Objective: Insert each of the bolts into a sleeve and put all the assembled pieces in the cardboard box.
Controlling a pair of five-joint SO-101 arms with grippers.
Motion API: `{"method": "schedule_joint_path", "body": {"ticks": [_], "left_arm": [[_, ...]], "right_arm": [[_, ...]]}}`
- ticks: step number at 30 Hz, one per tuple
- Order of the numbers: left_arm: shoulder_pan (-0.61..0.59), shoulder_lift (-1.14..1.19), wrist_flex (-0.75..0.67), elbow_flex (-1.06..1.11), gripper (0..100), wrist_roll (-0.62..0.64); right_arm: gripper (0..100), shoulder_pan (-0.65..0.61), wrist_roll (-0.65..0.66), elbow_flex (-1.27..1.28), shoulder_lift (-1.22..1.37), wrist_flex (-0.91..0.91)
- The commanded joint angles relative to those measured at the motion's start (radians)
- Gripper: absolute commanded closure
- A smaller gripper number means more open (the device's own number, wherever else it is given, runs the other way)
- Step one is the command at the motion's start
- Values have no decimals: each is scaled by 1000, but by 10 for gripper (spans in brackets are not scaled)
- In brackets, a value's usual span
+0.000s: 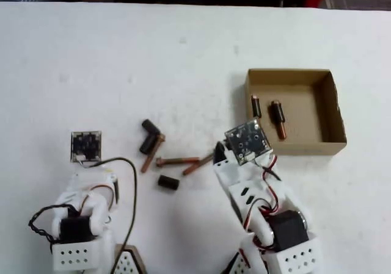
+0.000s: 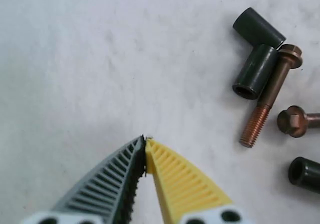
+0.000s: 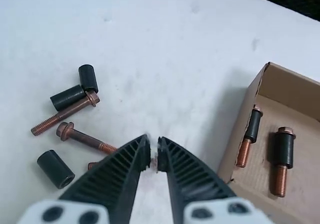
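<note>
Empty, with one copper flanged bolt (image 1: 197, 165) beneath its tips, the right hand (image 3: 154, 153) sits beside the open cardboard box (image 1: 327, 112), which holds two sleeved bolts (image 1: 278, 120). The left hand (image 2: 145, 144) hangs closed and empty over the white desk (image 2: 75, 59), near loose black cylindrical sleeves (image 2: 255, 72).

The bolts (image 2: 270, 97) are coppery metal, the sleeves (image 2: 256, 72) matt black, the cardboard box (image 1: 305, 110) dull brown.

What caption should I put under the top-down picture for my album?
Three bolts and three sleeves lie loose on the table; two finished pieces rest in the box.
</note>
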Motion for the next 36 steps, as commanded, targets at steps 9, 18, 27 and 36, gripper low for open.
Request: {"method": "schedule_joint_path", "body": {"ticks": [9, 18, 27, 36], "left_arm": [[-5, -4, -31, -3, 976, -8], [-5, -4, -31, -3, 976, -8], [-7, -4, -31, -3, 976, -8], [-12, -4, -31, -5, 976, -9]], "right_arm": [[981, -10, 69, -212, 315, 8], [981, -16, 143, -523, 897, 50], [981, -206, 196, -666, 1142, 122], [981, -314, 370, -664, 1152, 162]]}}
